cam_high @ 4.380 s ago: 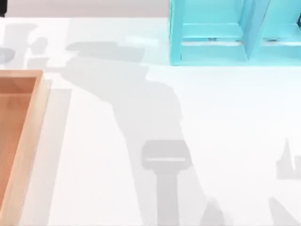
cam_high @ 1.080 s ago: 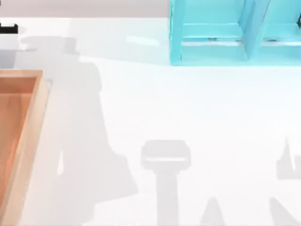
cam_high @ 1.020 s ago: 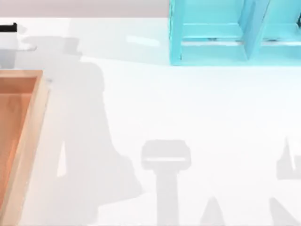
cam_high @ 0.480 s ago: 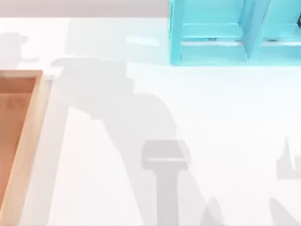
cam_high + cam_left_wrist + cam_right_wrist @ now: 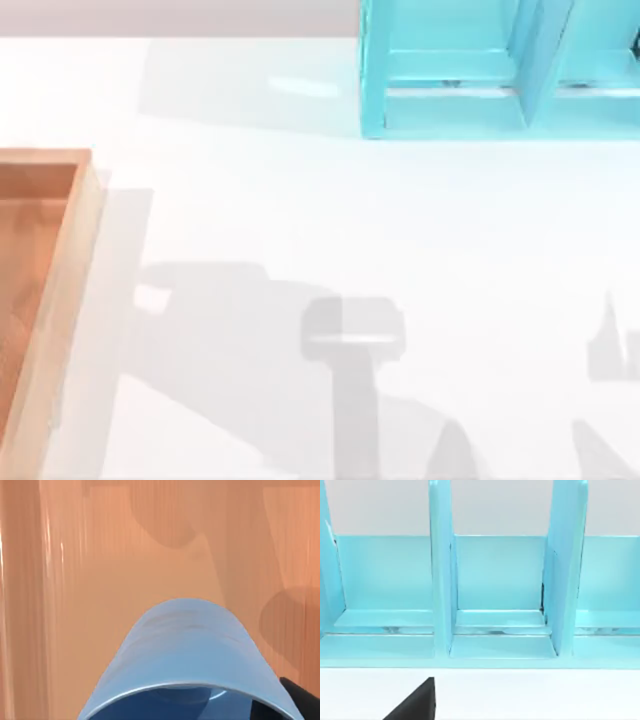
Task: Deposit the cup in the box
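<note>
Wooden box [image 5: 100, 580] floor is lying right under the cup [image 5: 187, 645], which is hanging just above it in the left wrist view. Cup's prob. light, stiff, slick w/ thin rim; wall grip best. Left claw opening: can't tell. Right arm is idling, facing turquoise frame [image 5: 500, 605].

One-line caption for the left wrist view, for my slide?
Cup held close to the wrist camera, over the orange-brown wooden floor of the box.

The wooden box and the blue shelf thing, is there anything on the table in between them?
No. In the top view the white table between the wooden box and the turquoise frame is bare; only grey shadows fall across it.
</note>
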Tool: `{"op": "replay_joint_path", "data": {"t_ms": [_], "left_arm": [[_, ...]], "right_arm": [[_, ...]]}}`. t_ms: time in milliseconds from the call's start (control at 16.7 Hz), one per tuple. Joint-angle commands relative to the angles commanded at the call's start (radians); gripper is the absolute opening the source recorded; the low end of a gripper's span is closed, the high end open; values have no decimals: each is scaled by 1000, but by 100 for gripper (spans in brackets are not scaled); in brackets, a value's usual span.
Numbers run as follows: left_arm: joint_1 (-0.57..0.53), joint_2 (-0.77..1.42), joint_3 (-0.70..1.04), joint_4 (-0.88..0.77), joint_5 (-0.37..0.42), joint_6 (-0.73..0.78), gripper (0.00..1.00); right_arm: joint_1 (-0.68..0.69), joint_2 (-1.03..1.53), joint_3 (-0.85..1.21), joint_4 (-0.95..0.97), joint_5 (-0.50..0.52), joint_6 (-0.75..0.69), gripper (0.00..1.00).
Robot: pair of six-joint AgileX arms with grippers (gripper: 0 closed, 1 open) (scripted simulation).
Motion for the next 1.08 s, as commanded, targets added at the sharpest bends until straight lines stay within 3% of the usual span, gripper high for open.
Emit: {"op": "replay_joint_path", "data": {"t_ms": [240,660,1080], "left_arm": [[5,-140,-144,13,-4,4,0],[4,-138,-165,29,-4,5,0],[25,-65,-316,263,2,25,0]], "right_arm": [[0,0,0,0,0,0,100],[0,0,0,0,0,0,100],[0,0,0,0,0,0,100]]}}
